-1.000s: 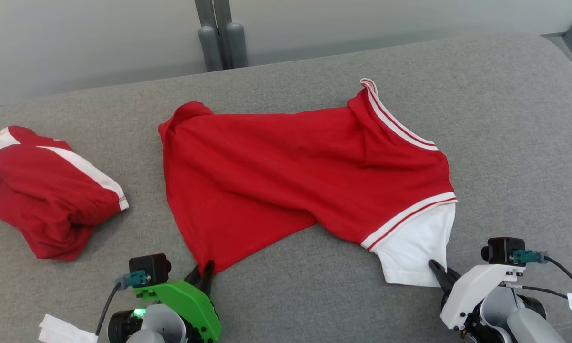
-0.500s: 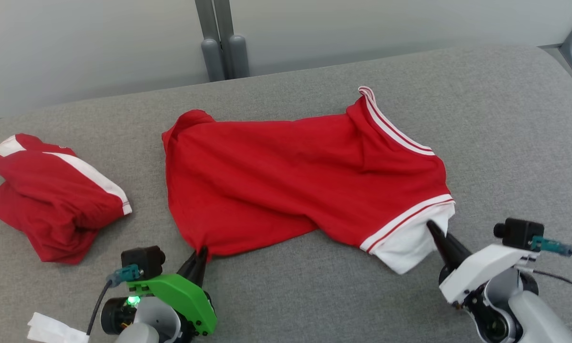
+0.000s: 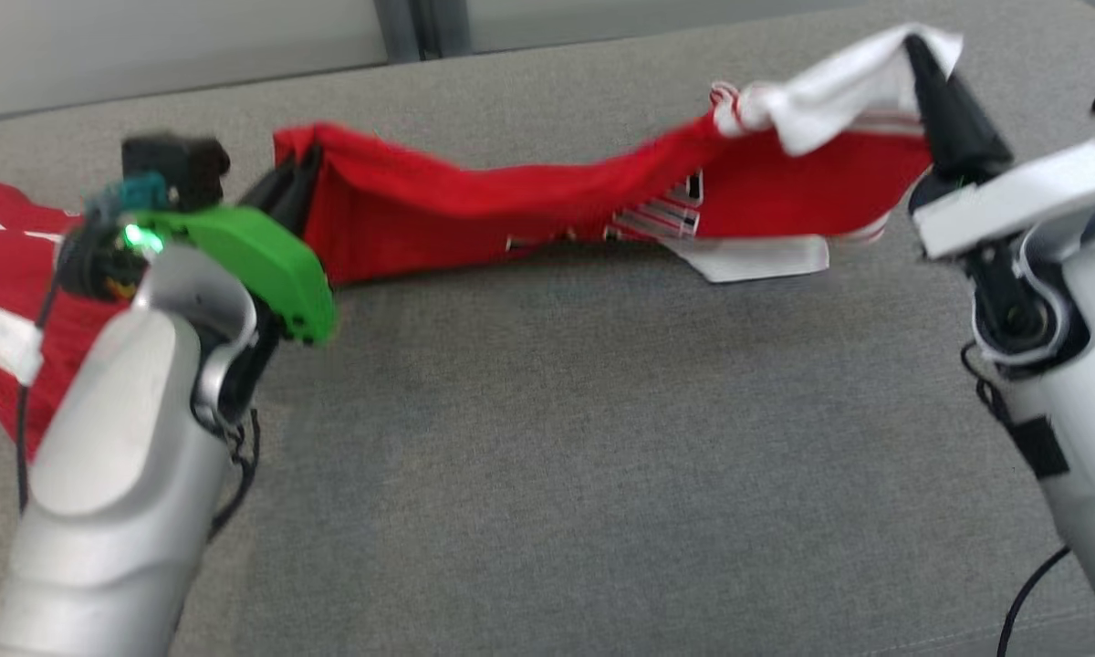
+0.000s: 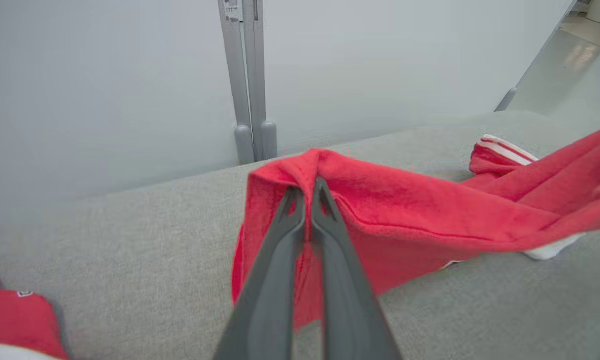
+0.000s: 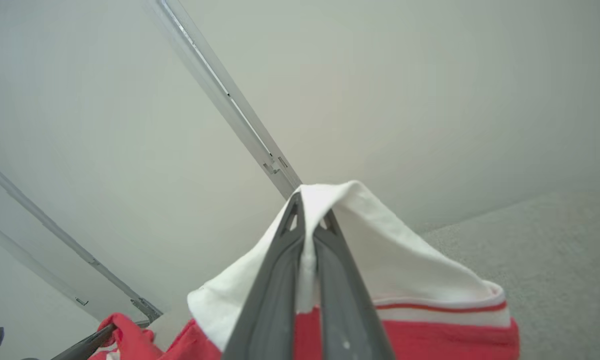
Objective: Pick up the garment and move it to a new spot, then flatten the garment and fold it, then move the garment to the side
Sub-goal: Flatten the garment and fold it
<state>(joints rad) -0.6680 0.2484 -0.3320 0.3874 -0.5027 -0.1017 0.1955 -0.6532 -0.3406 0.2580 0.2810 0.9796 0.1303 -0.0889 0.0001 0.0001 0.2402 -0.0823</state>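
Both pincers are clamped on cloth: the left gripper point(image 3: 297, 178) is pressed together on a red corner of the garment point(image 3: 511, 205), and the right gripper point(image 3: 917, 50) is pinching its white sleeve point(image 3: 839, 87). The grey cushioned surface point(image 3: 557, 438) lies broad beneath. The garment is strung between the two arms above the far half of it, raised at both ends and sagging in the middle. By this the pick-up looks under way and nothing more. Setting the garment down at a new spot, flattening, folding and moving it aside all appear left to do. A second red garment point(image 3: 0, 301) lies bunched at the robot's left, apart from the work. The head view alone gives the whole span and a pale print point(image 3: 657, 219) on the cloth, though blur leaves the print unreadable. It is also unclear whether the lowest white flap touches the surface. The left wrist view shows what the head view hides behind the green mount: the fingers closed over a doubled red hem, with a grey post point(image 4: 247, 100) behind. The right wrist view shows the white cloth peaked over the fingertips and the striped trim point(image 5: 445, 305) just below.
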